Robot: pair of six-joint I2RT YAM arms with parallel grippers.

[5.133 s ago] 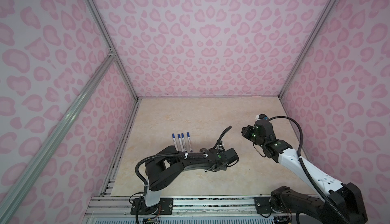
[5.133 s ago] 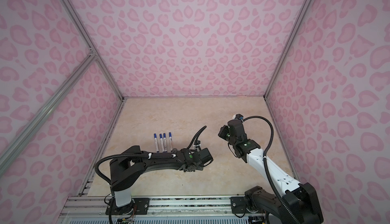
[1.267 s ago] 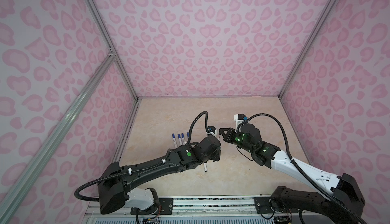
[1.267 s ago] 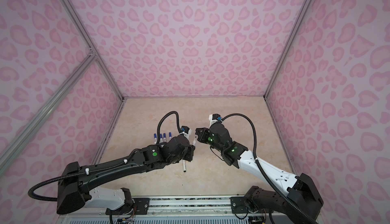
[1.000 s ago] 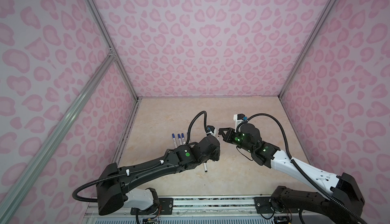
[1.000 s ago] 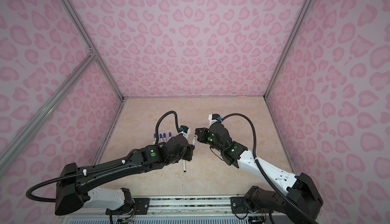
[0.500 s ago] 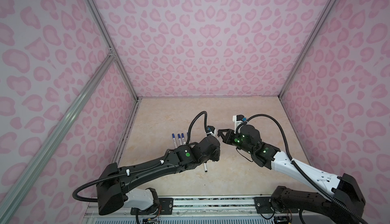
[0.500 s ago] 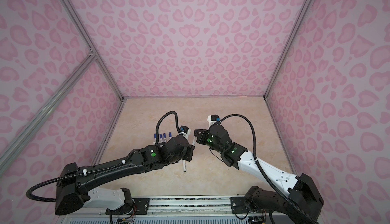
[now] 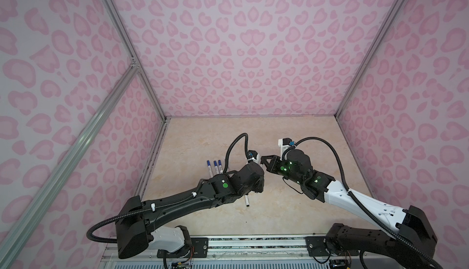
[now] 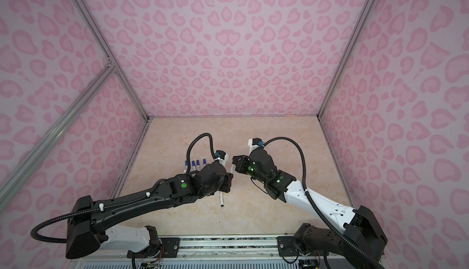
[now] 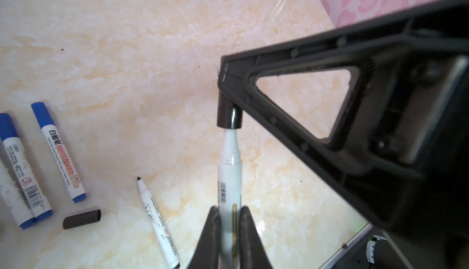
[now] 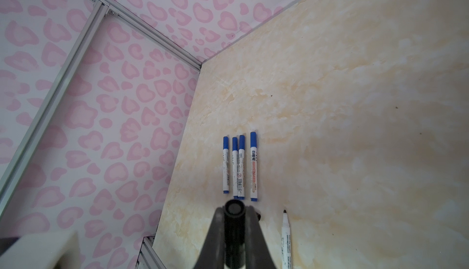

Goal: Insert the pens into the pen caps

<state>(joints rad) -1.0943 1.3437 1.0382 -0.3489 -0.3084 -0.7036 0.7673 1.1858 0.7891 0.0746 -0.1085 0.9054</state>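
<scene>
I am holding the pen (image 11: 229, 176) clamped in my left gripper (image 11: 229, 210) and the black cap (image 11: 229, 115) clamped in my right gripper (image 12: 234, 211), nib just inside its mouth above the table (image 11: 127, 52), and I am judging a tilted push likely to slide the barrel through my jaws.

Beige marbled tabletop (image 9: 203, 133), pink heart-print walls (image 9: 241, 39), aluminium frame struts (image 9: 76, 147).

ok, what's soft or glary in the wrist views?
Left wrist: left fingers and held pen blurred near the lens; capped blue pens sharp, print legible; glare on the table beside the fingers. Right wrist: right fingers and black cap soft; capped blue pens crisp.
</scene>
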